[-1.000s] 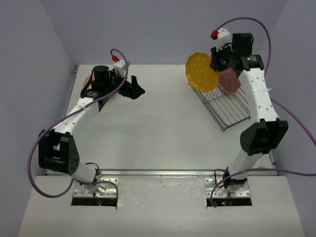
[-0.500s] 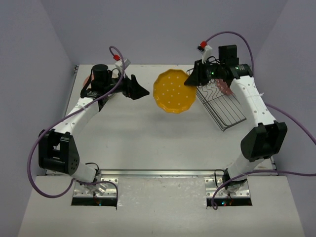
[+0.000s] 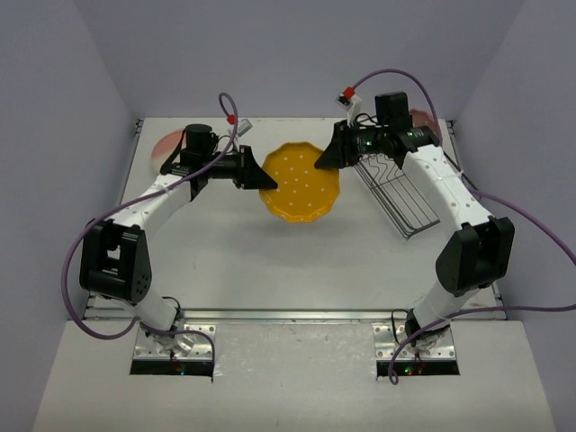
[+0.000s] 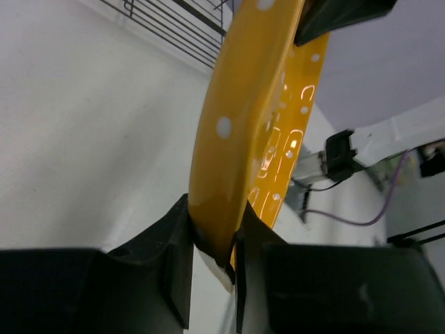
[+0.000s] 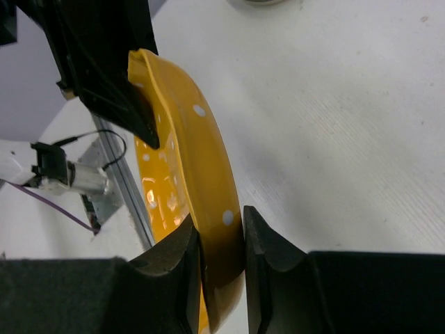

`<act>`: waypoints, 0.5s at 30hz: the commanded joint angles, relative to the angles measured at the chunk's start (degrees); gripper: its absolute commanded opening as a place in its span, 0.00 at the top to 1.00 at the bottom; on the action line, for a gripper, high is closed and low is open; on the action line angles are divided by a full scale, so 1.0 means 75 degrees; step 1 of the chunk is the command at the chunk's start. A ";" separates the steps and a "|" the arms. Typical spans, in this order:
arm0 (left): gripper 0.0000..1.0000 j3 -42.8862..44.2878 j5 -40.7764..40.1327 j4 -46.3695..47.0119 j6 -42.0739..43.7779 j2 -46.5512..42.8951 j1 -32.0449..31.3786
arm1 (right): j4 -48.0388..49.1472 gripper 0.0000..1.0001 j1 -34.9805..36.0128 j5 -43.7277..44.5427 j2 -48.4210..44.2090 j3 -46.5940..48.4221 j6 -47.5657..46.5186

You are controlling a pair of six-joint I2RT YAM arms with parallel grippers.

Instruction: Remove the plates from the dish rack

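Our left pincer (image 3: pixel 264 177) and right pincer (image 3: pixel 326 158) both clamp the round yellow-orange plate (image 3: pixel 301 187). A thin left bite or opposing pulls could drop it.

White table (image 3: pixel 270 261); dish rack (image 3: pixel 402 194) at right; pinkish plate (image 3: pixel 166 144) far-left corner.

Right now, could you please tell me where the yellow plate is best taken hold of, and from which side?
By its thin rim, from the left, opposite the right fingers. The yellow plate is held off the table and its faces are too wide, so only the rim fits; the left fingers pinch it there.
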 commanded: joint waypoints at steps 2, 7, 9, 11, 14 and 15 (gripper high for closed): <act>1.00 -0.0161 0.0548 -0.0115 0.0279 -0.0198 0.0091 | 0.0884 0.96 0.0044 -0.0861 -0.0277 -0.0002 0.0812; 1.00 -0.0746 0.1266 0.0073 -0.0126 -0.0327 0.1145 | 0.0692 0.49 0.0044 -0.0519 -0.0101 -0.0027 0.1091; 1.00 -0.0838 0.1450 -0.0214 0.0084 -0.0345 0.1780 | 0.0657 0.34 0.0055 -0.0306 -0.0065 -0.0077 0.1205; 1.00 -0.0721 0.1446 -0.1405 0.0917 -0.0307 0.2331 | 0.0629 0.22 0.0044 -0.0054 -0.0081 -0.0148 0.1287; 1.00 -0.0224 0.1363 -0.3488 0.3468 -0.0055 0.3276 | 0.0625 0.11 0.0044 0.0223 -0.0155 -0.0287 0.1364; 1.00 -0.0015 0.1204 -0.4252 0.4173 0.0128 0.3565 | 0.0633 0.09 0.0044 0.0290 -0.0185 -0.0324 0.1345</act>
